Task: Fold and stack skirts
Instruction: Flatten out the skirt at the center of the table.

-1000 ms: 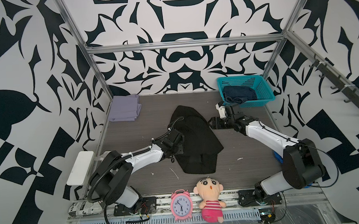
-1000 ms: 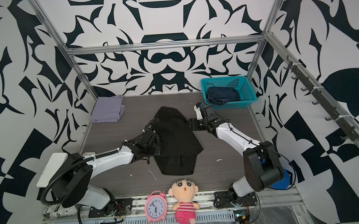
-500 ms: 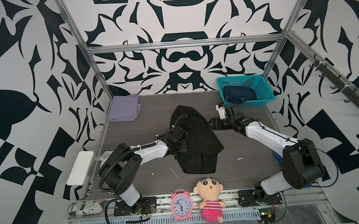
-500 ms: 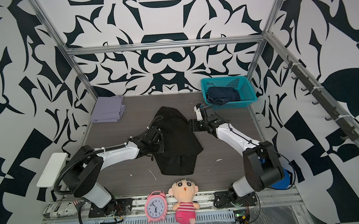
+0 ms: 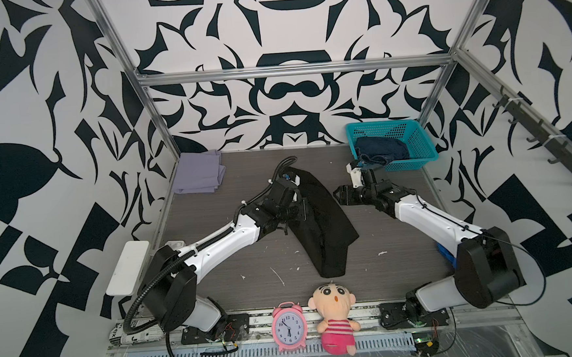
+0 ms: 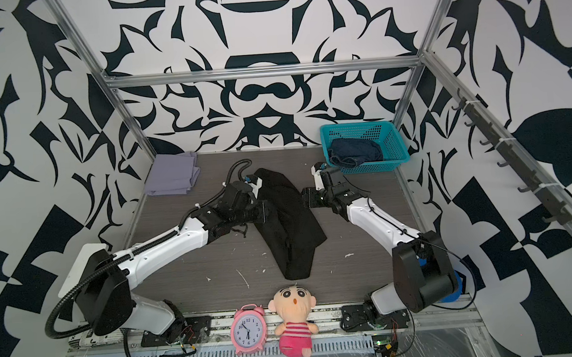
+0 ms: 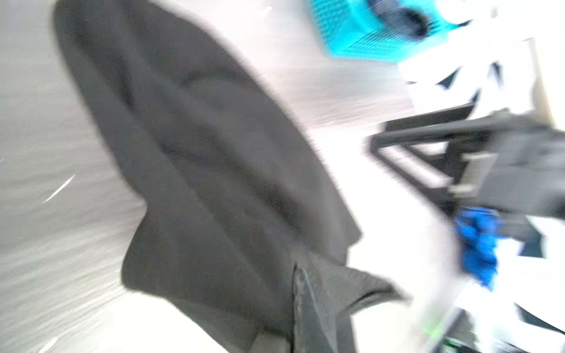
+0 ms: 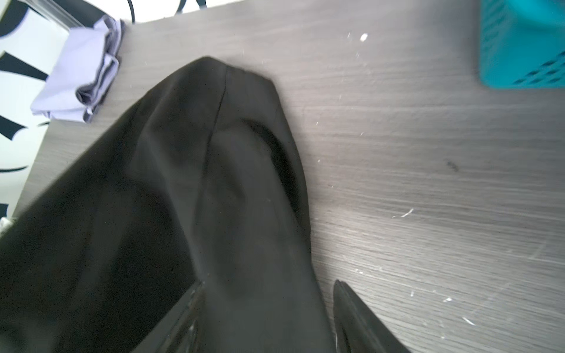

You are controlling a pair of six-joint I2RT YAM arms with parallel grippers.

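Because the black skirt (image 5: 322, 231) looks limp and light, my left gripper (image 5: 303, 211) pinches its left edge; my right gripper (image 5: 337, 194) stands spread at its right edge.

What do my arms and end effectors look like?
Left arm and right arm have white shells and black joints. A ribbed black hose loops along the left; a thin black cable runs along the right. Left end effector and right end effector: black, tapered fingers.

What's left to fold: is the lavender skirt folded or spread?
Folded: the lavender skirt is a compact rectangle with layered edges showing.
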